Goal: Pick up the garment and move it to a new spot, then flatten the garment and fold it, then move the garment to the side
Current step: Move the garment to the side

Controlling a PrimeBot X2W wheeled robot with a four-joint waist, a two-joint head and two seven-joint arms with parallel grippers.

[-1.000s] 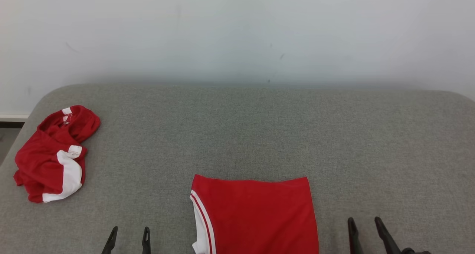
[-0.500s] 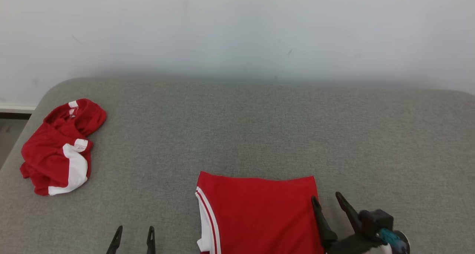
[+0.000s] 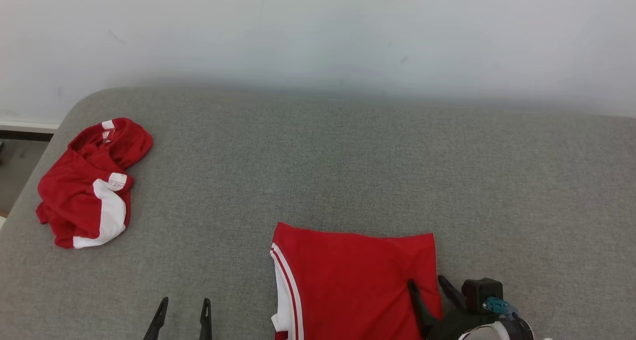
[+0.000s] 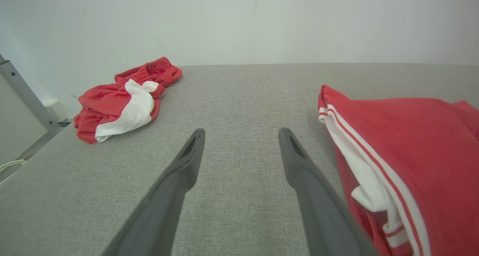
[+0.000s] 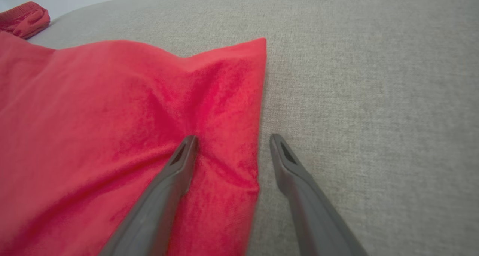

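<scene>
Right gripper (image 3: 426,280) is reaching in from the lower right with its fingers spread wide. It is straddling the right edge of the folded red garment (image 3: 355,280), which is lying front-centre on the grey pad (image 3: 348,156). One finger is resting on fabric, the other over the pad; nothing grasped. Left gripper (image 3: 185,300) is hovering released, left of the garment. A second ago the right gripper was standing well clear of that edge. The camera has also shifted.

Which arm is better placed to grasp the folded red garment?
Right: the open right gripper straddles the right edge of the folded garment, while the open left gripper is apart from it.
</scene>
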